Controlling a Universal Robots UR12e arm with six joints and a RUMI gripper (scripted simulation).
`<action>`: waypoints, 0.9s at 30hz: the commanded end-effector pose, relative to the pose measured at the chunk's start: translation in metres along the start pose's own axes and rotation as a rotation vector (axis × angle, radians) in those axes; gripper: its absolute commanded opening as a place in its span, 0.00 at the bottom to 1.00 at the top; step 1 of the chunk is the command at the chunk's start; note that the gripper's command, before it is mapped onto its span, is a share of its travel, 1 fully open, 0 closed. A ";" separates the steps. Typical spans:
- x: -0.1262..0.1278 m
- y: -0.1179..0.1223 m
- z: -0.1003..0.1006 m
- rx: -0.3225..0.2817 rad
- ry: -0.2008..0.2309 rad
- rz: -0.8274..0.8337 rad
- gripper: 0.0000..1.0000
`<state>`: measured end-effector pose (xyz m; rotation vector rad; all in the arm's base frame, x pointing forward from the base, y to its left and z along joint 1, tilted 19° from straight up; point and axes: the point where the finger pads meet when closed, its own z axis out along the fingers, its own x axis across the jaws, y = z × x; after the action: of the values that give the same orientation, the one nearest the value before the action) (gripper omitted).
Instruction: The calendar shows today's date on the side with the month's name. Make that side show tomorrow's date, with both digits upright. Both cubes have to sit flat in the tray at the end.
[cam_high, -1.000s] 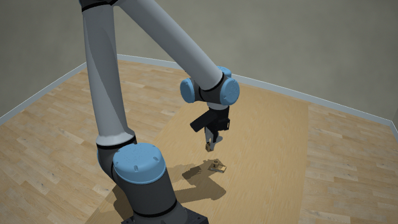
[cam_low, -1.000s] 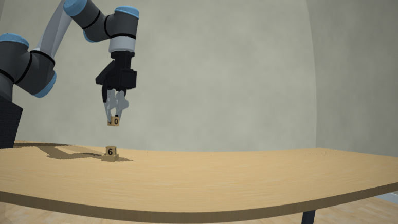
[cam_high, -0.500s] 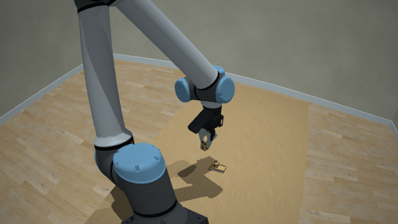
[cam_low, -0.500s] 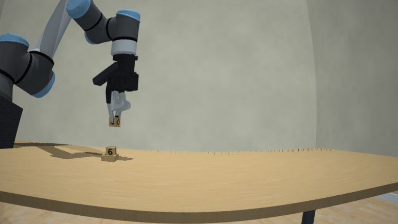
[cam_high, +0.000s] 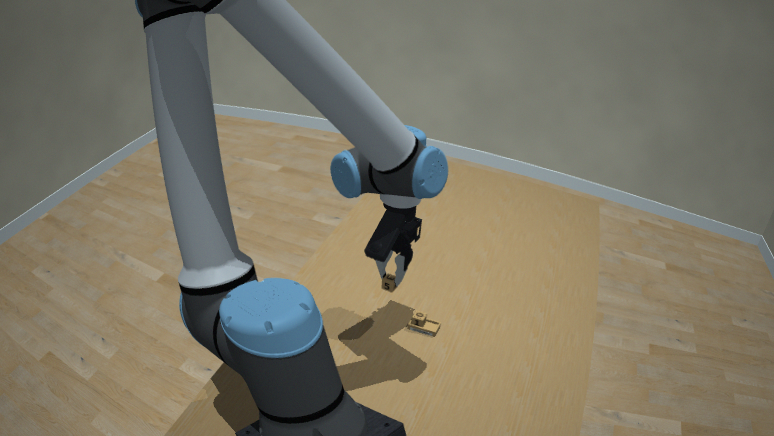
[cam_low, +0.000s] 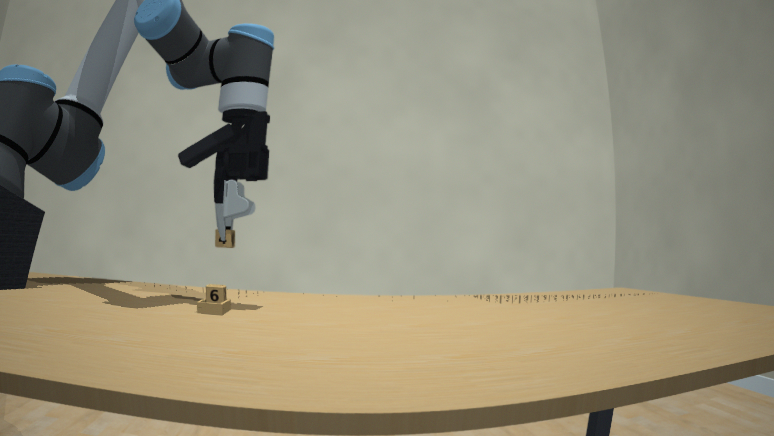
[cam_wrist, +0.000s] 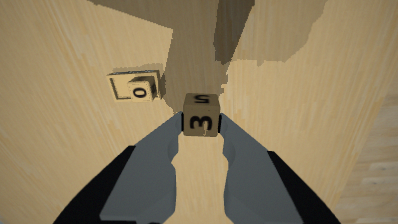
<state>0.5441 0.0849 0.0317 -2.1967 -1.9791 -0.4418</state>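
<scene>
Desk (cam_low: 433, 346) is carrying the small calendar tray (cam_high: 427, 327), where one cube (cam_low: 215, 294) is sitting, showing 6. High above it the arm's fingers are pinching the second cube (cam_wrist: 201, 115) by opposite faces (3 facing the wrist camera). Rigid, light and probably smooth-sided, it is likely best held squarely on flat faces, clear of its edges.

Light wood-grain table top (cam_low: 433, 346) with curved near edge; dark leg (cam_low: 600, 422) under near right. Plank floor (cam_high: 97, 227) around it, paler than table. Grey-green walls (cam_high: 541, 64) at far side, light baseboard (cam_high: 519, 165) along floor line. Dark shadow (cam_high: 379, 346) cast across table at near left.
</scene>
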 end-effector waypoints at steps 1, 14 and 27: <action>0.007 0.002 -0.002 -0.006 0.003 -0.102 0.10; 0.006 0.002 -0.002 -0.005 0.003 -0.105 0.10; 0.007 -0.002 0.012 0.001 0.005 -0.103 0.10</action>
<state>0.5456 0.0909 0.0321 -2.1012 -2.0999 -0.4612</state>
